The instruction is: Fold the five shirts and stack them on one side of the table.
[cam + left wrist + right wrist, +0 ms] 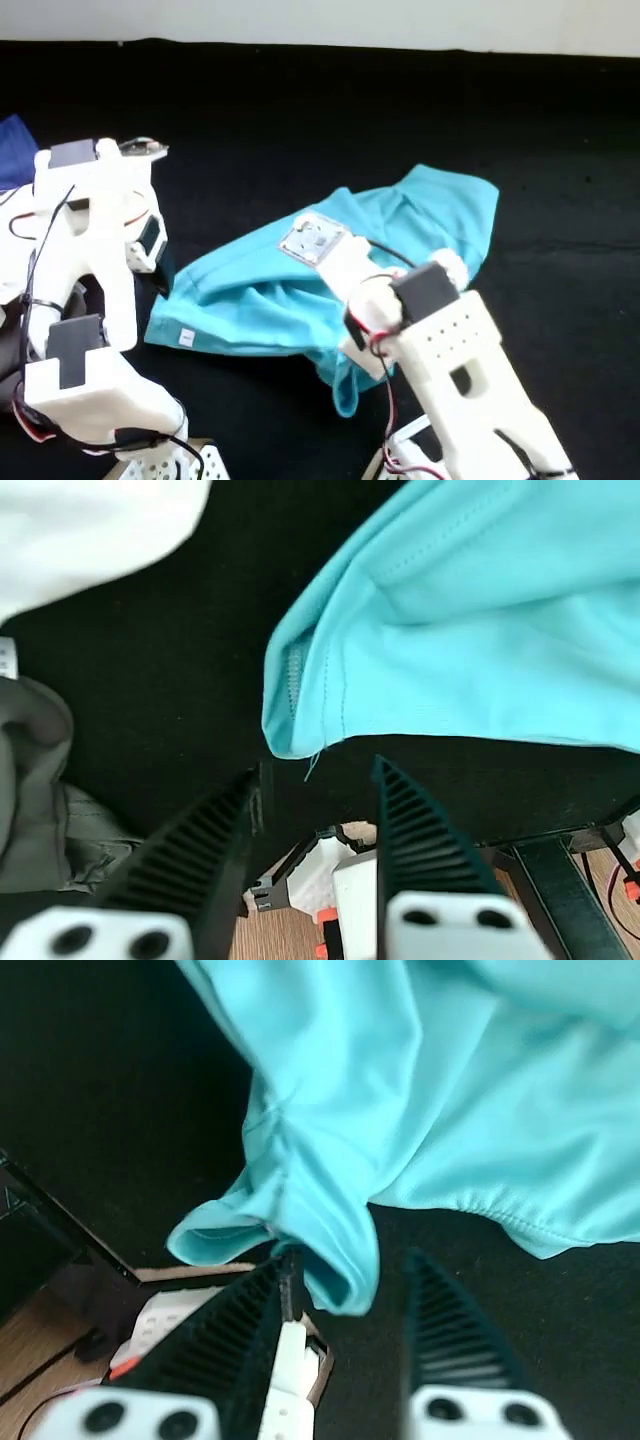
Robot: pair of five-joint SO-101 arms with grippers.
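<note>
Pincers both stood wide open, gripping nothing: the left pincer (318,772) just off a hem corner of the crumpled turquoise fabric shirt (400,230), the right pincer (352,1257) with a loose fold between its jaws. That shirt lay midway along the black-covered desk (300,120).

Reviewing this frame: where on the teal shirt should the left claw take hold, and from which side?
Probably the hemmed corner of the teal shirt. It juts out over the bare black table and points toward the open left claw. Come in from the bare-table side, low, so that one finger slides under the edge and the other closes on top.
</note>
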